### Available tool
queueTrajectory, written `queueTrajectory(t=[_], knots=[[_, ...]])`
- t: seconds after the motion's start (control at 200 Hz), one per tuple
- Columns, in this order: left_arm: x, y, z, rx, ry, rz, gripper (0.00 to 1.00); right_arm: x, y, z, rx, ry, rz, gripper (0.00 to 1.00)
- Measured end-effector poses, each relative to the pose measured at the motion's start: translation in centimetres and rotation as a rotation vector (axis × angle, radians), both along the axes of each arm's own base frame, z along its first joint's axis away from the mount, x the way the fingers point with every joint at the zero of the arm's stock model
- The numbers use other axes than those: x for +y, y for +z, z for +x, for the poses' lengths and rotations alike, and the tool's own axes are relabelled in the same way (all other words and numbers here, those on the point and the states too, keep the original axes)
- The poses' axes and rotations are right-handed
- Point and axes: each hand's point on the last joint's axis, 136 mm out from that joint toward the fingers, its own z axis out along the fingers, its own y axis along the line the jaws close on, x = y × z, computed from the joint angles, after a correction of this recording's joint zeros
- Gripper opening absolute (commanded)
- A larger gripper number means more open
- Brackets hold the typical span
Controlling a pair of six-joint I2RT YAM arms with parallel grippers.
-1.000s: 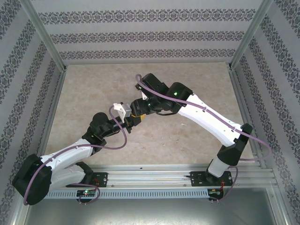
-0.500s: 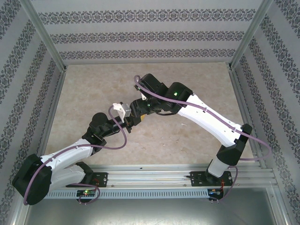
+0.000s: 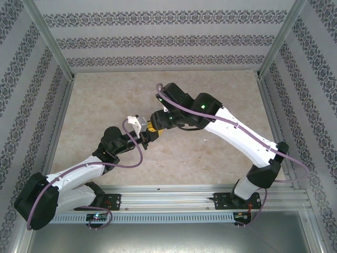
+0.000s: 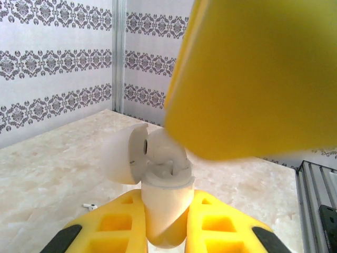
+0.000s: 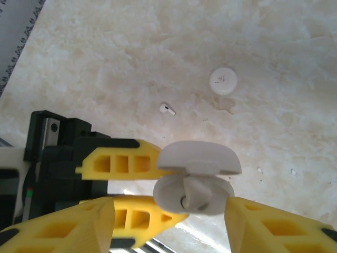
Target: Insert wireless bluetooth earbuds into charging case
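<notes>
The left hand (image 4: 167, 211) is clamping its yellow fingers (image 4: 121, 226) tight on the lower body of the charging case (image 5: 216, 199), holding it up off the surface (image 5: 105, 52) with the lid (image 5: 200, 158) hanging open. One earbud (image 5: 190, 191) is sitting in the mouth of the case. The right hand (image 5: 168, 211) is hovering at the case with its fingers (image 5: 274, 226) standing apart, one on each side, gripping nothing. Down on the marbled surface, a second earbud (image 5: 167, 109) is lying loose, and a flat round white disc (image 5: 223, 81) is lying near it to the right.
</notes>
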Motion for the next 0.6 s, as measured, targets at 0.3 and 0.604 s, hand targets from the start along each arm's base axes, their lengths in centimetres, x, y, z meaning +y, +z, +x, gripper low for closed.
queueTrajectory(t=[0.3,0.604], knots=[[0.0,0.0,0.0,0.001,-0.001,-0.001,0.00,-0.8,-0.4,0.0,0.018,-0.030,0.012,0.43],[0.0,0.0,0.0,0.001,-0.001,-0.002,0.00,-0.8,-0.7,0.2,0.026,-0.035,0.020,0.38]])
